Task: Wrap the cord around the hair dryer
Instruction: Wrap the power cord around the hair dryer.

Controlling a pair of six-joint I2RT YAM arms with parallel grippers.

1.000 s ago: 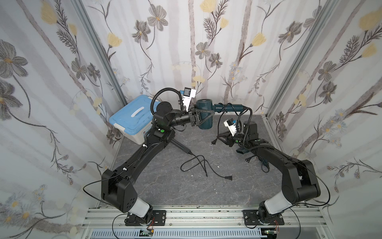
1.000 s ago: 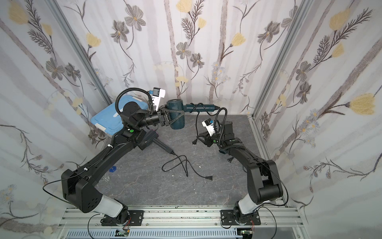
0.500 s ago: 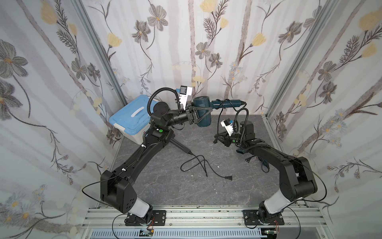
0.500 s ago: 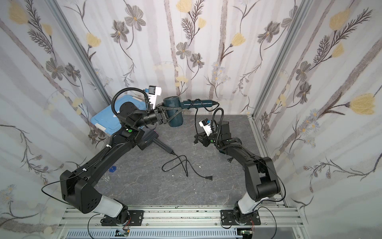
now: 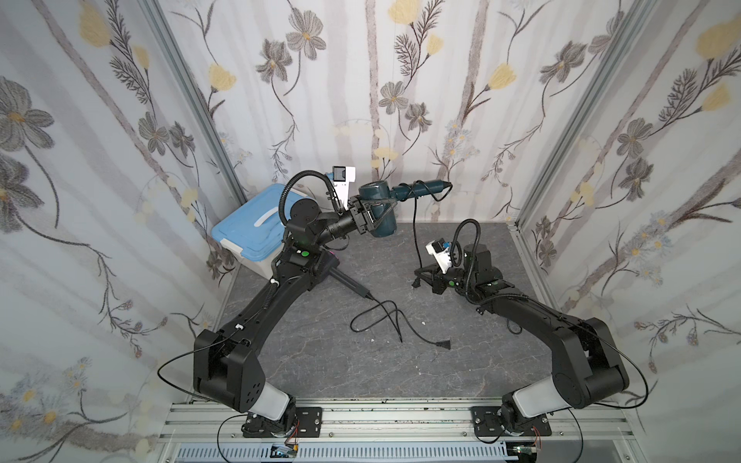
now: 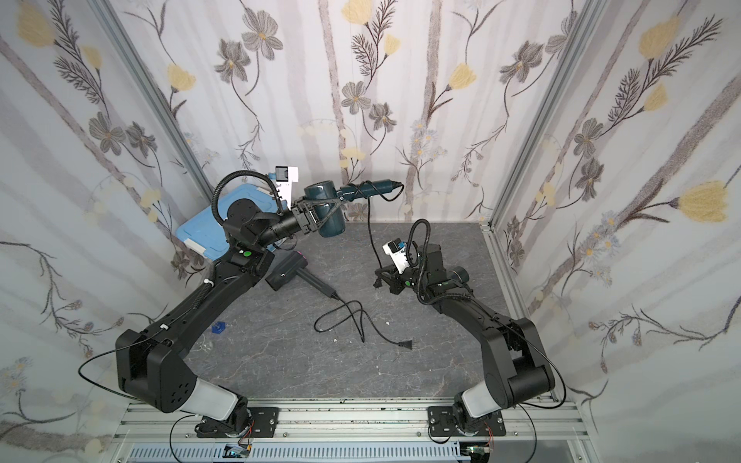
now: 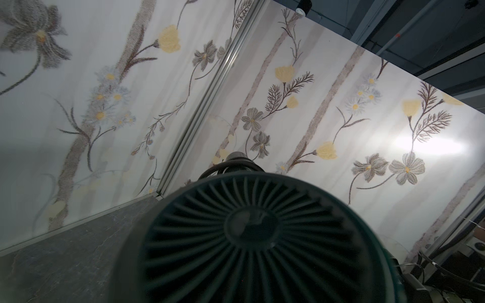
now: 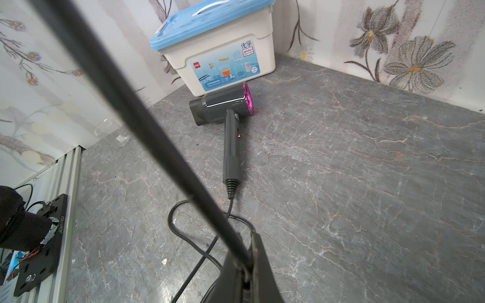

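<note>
In both top views my left gripper point(image 5: 379, 212) point(image 6: 324, 209) is shut around the barrel of the teal hair dryer point(image 5: 387, 229) point(image 6: 335, 227), holding it up near the back wall with its handle point(image 5: 419, 187) pointing right. The black cord point(image 5: 415, 228) point(image 6: 369, 234) loops round the handle, then hangs down to my right gripper point(image 5: 420, 278) point(image 6: 379, 278), low over the table. In the right wrist view that gripper point(image 8: 244, 265) is shut on the cord point(image 8: 147, 126), which runs taut away from it. The dryer's rear grille point(image 7: 252, 236) fills the left wrist view and hides the fingers.
A second, grey and magenta hair dryer point(image 5: 348, 280) point(image 8: 225, 105) lies on the table, its own cord point(image 5: 381, 320) and plug point(image 5: 443, 344) loose in the middle. A white box with a blue lid point(image 5: 252, 228) point(image 8: 217, 52) stands at the back left. A small blue piece point(image 6: 218, 328) lies under the left arm.
My right gripper has closed on the cord and shifted a little left and lower. The left arm has moved the hair dryer a little left and toward the back wall.
</note>
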